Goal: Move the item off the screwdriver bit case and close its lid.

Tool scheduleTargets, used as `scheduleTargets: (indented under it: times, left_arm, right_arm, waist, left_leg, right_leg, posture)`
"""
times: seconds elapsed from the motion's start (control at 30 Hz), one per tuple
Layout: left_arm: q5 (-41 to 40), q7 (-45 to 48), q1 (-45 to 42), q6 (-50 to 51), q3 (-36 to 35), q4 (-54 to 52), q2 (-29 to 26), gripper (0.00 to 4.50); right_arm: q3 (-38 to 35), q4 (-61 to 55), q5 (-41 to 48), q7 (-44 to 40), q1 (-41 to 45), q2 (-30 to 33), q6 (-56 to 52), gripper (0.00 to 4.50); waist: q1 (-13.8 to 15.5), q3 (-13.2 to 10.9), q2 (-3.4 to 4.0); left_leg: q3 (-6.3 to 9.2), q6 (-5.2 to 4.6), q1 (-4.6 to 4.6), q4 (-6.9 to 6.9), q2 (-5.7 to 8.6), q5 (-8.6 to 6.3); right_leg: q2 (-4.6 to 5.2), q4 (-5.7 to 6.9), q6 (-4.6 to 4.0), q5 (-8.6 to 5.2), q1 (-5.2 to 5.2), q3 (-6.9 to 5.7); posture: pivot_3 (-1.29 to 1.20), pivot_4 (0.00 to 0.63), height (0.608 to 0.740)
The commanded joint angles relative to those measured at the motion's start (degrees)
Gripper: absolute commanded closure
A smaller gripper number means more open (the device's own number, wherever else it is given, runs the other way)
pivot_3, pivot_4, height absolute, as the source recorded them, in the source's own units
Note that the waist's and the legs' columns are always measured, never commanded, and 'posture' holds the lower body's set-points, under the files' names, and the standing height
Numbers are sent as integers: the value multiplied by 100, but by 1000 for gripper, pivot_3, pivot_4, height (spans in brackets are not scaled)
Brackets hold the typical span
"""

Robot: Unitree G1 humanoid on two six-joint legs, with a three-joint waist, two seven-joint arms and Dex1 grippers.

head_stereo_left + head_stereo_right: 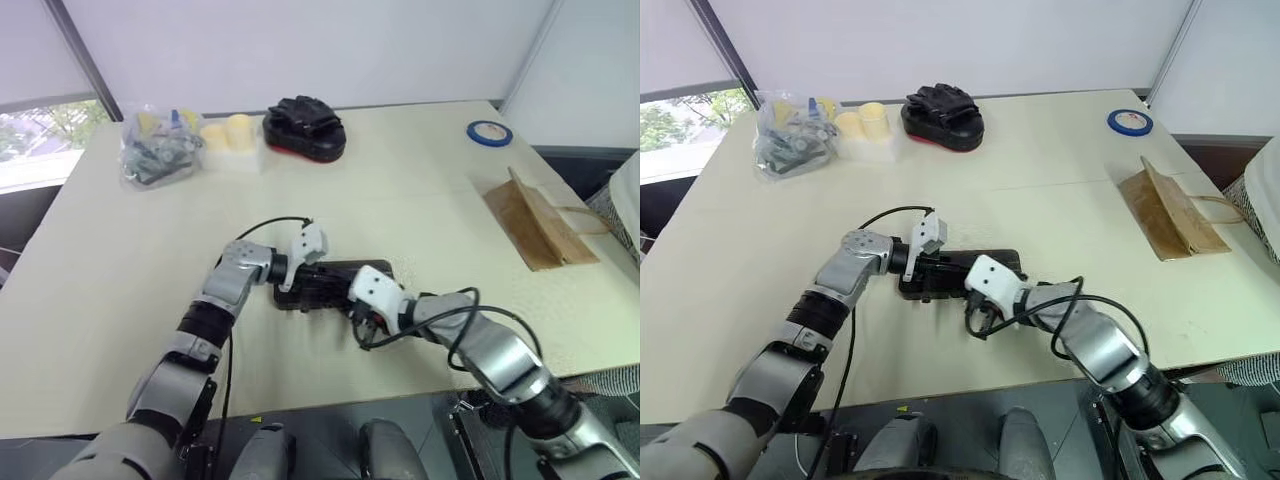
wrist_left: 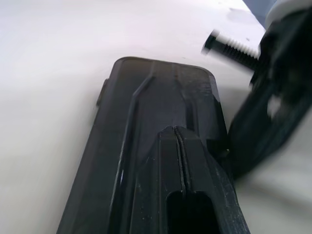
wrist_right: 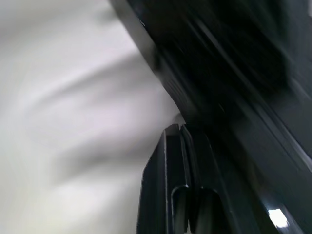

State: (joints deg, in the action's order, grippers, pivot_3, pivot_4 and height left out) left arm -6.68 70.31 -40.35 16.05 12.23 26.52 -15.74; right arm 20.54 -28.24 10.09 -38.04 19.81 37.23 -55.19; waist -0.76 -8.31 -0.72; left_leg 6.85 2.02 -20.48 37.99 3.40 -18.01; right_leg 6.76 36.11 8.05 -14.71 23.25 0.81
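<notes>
The screwdriver bit case (image 1: 335,285) lies on the desk (image 1: 120,270) between my two sets of fingers with nothing on it and its lid (image 2: 161,112) down flat, while the paper bag (image 1: 535,225) rests well off beyond my right gripper (image 1: 362,322); I judge both steps done, perhaps bar a last press on the latch. My wrist views give what the head views cannot: my left fingers (image 2: 187,161) pressed together on the lid, my right fingers (image 3: 178,161) shut and empty just beside the case's edge.

Black-and-red bulky object (image 1: 304,129) at the worktop's (image 1: 120,260) far edge, clear bag of small parts (image 1: 158,146), two yellow cups (image 1: 229,133), blue tape roll (image 1: 489,132)
</notes>
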Motion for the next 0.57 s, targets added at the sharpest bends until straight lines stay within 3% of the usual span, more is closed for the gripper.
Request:
scheduleTargets:
  times: [0.03, 0.27, 0.57]
  left_arm:
    - [-330, -203, 201, 707, -312, -750, -281, 4500]
    - [-1188, -705, 816, 2183, -1162, -2785, -1179, 4500]
    - [-2308, -1371, 2102, 3550, -2179, -4934, -2038, 4500]
  right_arm:
    - [-600, -664, 331, -235, -103, 315, -162, 4463]
    - [-1863, -1354, 1077, -666, -62, 1031, -566, 4463]
    - [-2961, -1618, 1821, -949, -92, 1686, -793, 4463]
  waist:
    - [-10, -10, 7]
    - [4, -48, 11]
    - [39, -80, 4]
  left_leg:
    - [-1, -1, -1, -5, -1, 0]
    - [-4, 23, -99, 6, -2, 13]
    - [-12, 4, -103, -1, -4, 1]
  right_leg:
    - [-1, 0, 1, -1, 5, 0]
    - [2, 9, 1, 0, 104, 4]
    - [8, 0, 1, 0, 106, 10]
  posture:
    - [0, 150, 740]
    - [0, 150, 740]
    - [0, 150, 740]
